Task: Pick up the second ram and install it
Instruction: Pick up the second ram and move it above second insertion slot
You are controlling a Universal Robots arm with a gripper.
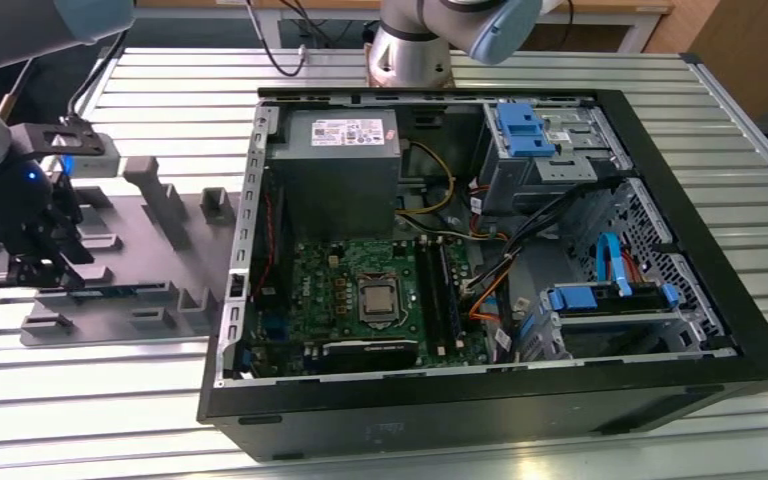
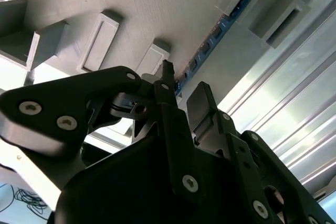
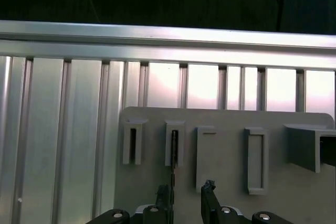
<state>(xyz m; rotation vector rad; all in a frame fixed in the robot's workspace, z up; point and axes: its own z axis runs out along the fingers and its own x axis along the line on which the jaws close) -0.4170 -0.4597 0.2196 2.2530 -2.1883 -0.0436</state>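
The second ram [image 2: 212, 38] is a slim blue stick standing on edge in a slot of the gray holder tray [image 1: 157, 215]. In the first wrist view the ram [image 3: 173, 153] is a thin dark line. It also lies near the front of the tray in the exterior view [image 1: 115, 291]. My gripper [image 1: 35, 268] hangs low over the tray at the exterior view's left. It is open in both wrist views [image 2: 184, 85] [image 3: 188, 193]. The ram's near end runs close beside one fingertip [image 3: 167, 195], and I cannot tell whether they touch.
An open black computer case [image 1: 704, 300] fills the exterior view's right, with the green motherboard [image 1: 344, 280] and its dark memory slots [image 1: 435, 290] inside. Cables, a power supply [image 1: 337, 160] and blue drive brackets crowd the case. The ribbed metal table [image 3: 63, 129] has its edge just beyond the tray.
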